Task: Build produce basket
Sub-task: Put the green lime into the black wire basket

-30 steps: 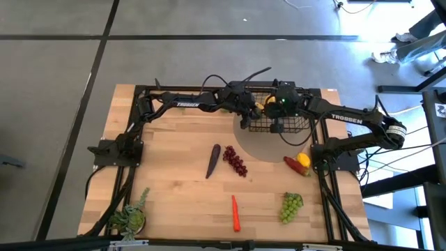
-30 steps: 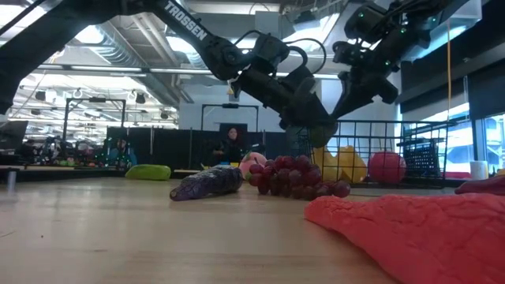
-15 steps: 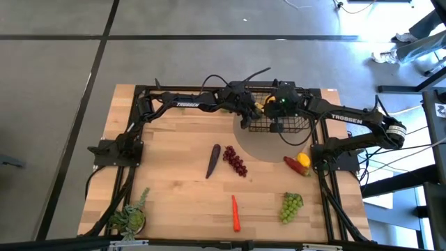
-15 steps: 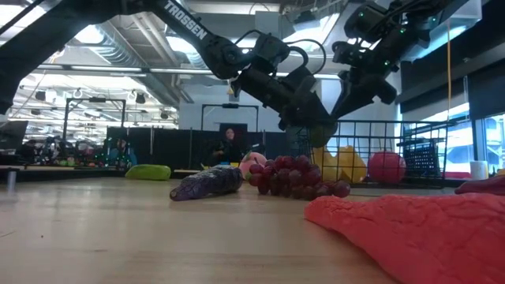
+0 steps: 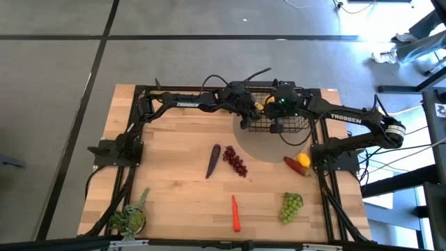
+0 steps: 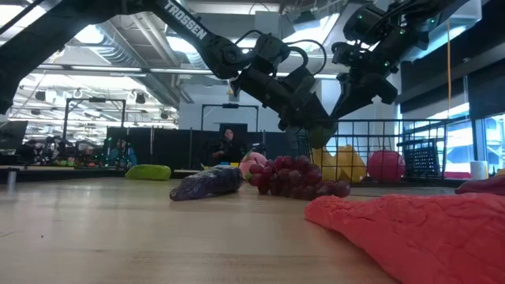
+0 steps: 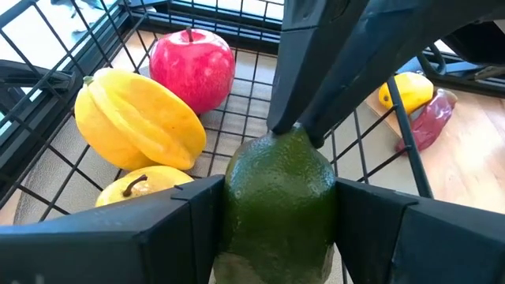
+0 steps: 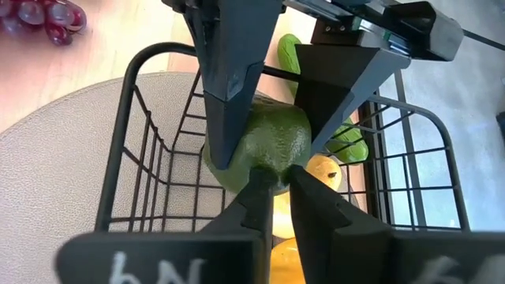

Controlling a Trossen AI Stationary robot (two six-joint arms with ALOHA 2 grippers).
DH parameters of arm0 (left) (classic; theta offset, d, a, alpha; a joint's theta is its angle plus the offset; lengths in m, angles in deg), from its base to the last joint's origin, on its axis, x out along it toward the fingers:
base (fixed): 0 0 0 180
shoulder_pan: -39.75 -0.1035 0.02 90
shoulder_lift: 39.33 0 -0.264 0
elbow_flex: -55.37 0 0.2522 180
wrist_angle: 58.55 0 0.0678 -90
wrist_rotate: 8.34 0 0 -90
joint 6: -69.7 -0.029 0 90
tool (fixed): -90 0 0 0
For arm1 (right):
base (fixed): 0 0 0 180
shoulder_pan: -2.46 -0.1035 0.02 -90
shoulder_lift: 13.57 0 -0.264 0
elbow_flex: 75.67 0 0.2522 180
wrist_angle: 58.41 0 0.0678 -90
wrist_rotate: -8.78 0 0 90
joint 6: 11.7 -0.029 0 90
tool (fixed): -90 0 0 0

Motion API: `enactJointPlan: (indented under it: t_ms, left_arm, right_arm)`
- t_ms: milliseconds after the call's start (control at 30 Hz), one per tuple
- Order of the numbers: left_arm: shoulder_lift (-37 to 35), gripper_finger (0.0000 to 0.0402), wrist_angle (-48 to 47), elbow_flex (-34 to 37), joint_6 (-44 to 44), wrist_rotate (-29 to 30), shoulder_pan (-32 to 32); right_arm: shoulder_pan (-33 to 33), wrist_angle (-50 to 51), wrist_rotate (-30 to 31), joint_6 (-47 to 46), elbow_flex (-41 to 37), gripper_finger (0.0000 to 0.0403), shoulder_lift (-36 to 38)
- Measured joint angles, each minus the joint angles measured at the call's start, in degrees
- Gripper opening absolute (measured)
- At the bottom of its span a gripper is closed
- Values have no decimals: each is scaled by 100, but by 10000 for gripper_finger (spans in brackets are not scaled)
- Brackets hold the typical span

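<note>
Both grippers meet on one green avocado (image 7: pixel 278 197) right above the basket (image 5: pixel 296 125), which sits at the far edge of the table (image 5: pixel 167 202) between the two arms. Left gripper (image 7: pixel 276 213) has the avocado clamped between its fingers, one on each side, so it's pinching it pretty firmly. Right gripper (image 8: pixel 274 185) comes in from the other side with its fingertips nearly pressed together on the top end of the same avocado, looks like a narrow pinch on the tip. Already in the basket: a red apple (image 7: pixel 192 67), a yellow star fruit (image 7: pixel 138 118) and a yellow pear-ish thing (image 7: pixel 142 188) under it, with a cucumber (image 8: pixel 290 54) lying beyond the wire wall. Outward from there, the wooden top has loads of free room: eggplant (image 5: pixel 212 161) and dark grapes (image 5: pixel 235 162) near the middle, red pepper (image 5: pixel 295 165) and lemon (image 5: pixel 304 160) close to the right arm's base, carrot (image 5: pixel 235 213) and green grapes (image 5: pixel 291 206) toward the near edge, and a potted plant (image 5: pixel 131 215) in the near left corner.
</note>
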Motion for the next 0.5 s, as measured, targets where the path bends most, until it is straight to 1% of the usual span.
enactJointPlan:
  t_ms: [167, 500]
  left_arm:
    - [0, 178, 2, 0, 2, 2, 0]
    - [0, 178, 12, 0, 7, 2, -2]
  right_arm:
    - [-1, 4, 1, 0, 0, 18, 0]
    - [-2, 7, 1, 0, 0, 22, 0]
